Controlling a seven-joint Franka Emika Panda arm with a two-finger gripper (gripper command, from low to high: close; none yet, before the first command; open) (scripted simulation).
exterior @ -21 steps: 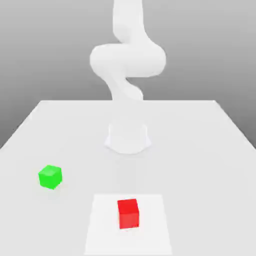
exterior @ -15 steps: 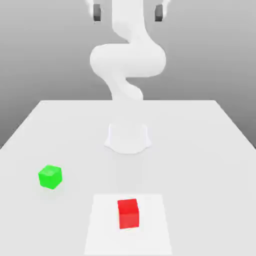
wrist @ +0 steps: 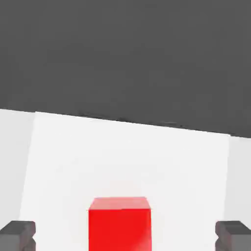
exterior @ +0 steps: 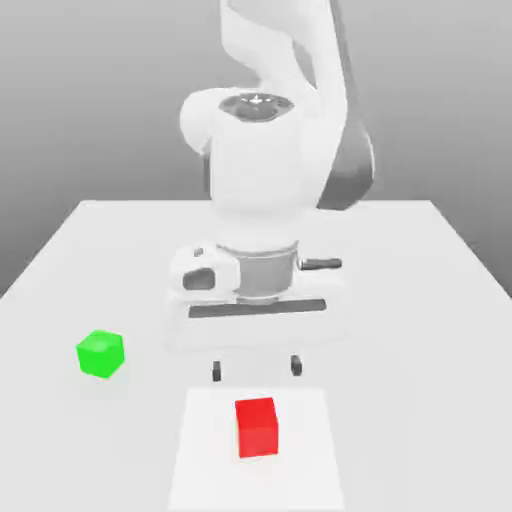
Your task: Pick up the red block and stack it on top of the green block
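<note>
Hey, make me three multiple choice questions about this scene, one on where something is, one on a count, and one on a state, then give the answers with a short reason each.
1. Where does the red block rest?
A. on the brighter white square patch
B. on top of the green block
C. between closed fingers

2. How many blocks sit on the table?
A. one
B. two
C. three

3. How is the tool?
A. shut on the red block
B. open, holding nothing
C. shut on the green block

Answers: 1 A, the patch surrounds it. 2 B, only the red block and the green block show. 3 B, its fingers stand wide apart above the red block.
</note>
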